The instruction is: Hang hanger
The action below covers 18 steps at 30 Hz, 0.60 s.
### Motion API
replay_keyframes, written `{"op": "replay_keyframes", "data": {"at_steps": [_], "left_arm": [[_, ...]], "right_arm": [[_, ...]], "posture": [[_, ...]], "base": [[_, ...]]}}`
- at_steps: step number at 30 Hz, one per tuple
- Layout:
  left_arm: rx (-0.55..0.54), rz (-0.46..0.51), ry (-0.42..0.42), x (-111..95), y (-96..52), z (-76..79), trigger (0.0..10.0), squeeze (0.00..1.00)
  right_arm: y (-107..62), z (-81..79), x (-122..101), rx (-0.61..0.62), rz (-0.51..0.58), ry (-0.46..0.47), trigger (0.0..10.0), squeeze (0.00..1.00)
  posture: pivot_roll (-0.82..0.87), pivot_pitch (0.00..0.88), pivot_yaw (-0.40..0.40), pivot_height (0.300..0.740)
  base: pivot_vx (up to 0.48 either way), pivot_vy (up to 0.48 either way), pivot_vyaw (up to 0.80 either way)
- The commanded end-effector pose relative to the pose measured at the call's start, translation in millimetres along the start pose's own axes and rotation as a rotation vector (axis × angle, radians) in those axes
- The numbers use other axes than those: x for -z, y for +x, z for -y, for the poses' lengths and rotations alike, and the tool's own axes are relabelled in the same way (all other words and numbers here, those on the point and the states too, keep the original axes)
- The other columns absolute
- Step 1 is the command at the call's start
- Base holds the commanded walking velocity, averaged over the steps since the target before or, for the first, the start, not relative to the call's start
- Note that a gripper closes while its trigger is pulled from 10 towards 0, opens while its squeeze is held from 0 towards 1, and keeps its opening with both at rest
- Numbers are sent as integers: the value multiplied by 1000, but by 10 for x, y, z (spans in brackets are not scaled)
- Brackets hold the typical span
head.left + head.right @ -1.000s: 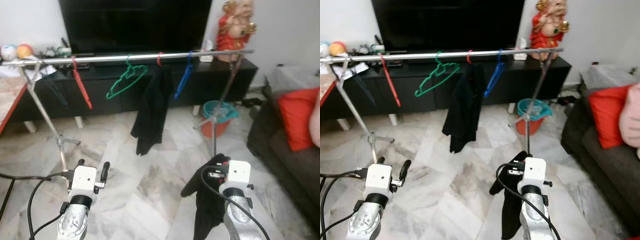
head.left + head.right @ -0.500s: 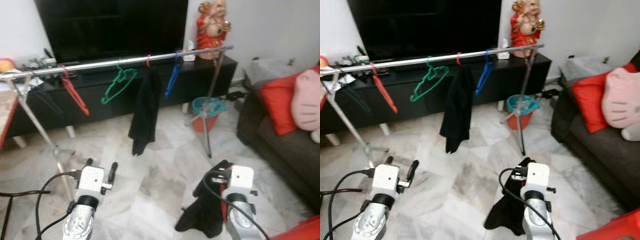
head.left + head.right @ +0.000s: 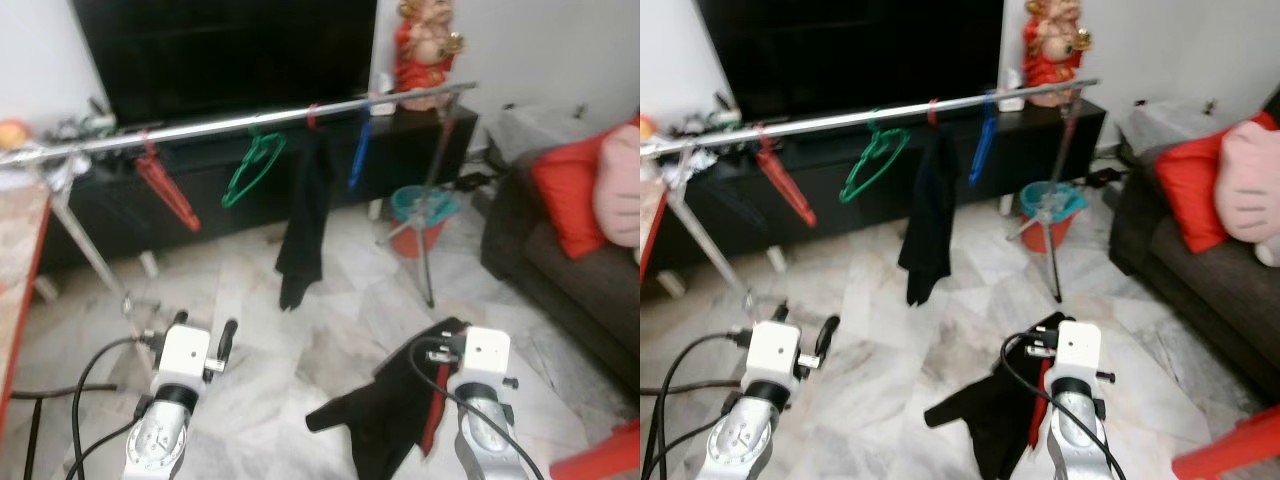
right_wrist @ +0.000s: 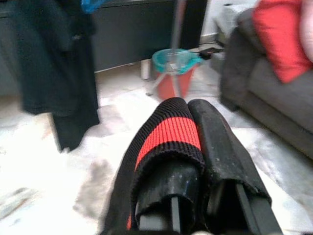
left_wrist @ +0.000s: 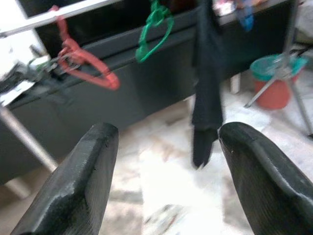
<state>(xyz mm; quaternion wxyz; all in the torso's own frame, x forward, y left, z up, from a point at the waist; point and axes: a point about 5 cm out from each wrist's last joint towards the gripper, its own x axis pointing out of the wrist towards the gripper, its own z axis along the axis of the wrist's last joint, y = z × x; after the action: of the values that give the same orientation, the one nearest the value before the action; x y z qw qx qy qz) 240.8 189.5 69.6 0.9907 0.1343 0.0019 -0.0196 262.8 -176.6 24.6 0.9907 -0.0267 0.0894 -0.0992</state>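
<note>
You see a silver rail (image 3: 250, 122) on two stands, carrying a red hanger (image 3: 165, 190), a green hanger (image 3: 252, 170), a black garment (image 3: 305, 215) and a blue hanger (image 3: 358, 155). The stands rest on the marble floor (image 3: 300, 330), and a teal and red bucket (image 3: 420, 218) sits there too.

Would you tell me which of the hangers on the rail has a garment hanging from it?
The one with the red hook, between the green hanger and the blue hanger, carries the black garment; the others, including the red hanger, hang bare.

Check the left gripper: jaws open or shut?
Open. In the left wrist view the left gripper has its two black fingers wide apart, nothing between them.
</note>
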Motion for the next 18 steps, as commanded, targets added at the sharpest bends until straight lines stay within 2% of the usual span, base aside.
{"op": "replay_keyframes", "data": {"at_steps": [1,18], "left_arm": [[6,-7,5,7,-3,12,10000,0],[8,5,-2,-15,1,22,10000,0]], "right_arm": [[22,-16,-50,-9,24,0,10000,0],[35,-40,-27,-24,12,-8,10000,0]], "posture": [[93,0,-20,740],[95,0,-22,740]], "base": [[0,0,0],[0,0,0]]}}
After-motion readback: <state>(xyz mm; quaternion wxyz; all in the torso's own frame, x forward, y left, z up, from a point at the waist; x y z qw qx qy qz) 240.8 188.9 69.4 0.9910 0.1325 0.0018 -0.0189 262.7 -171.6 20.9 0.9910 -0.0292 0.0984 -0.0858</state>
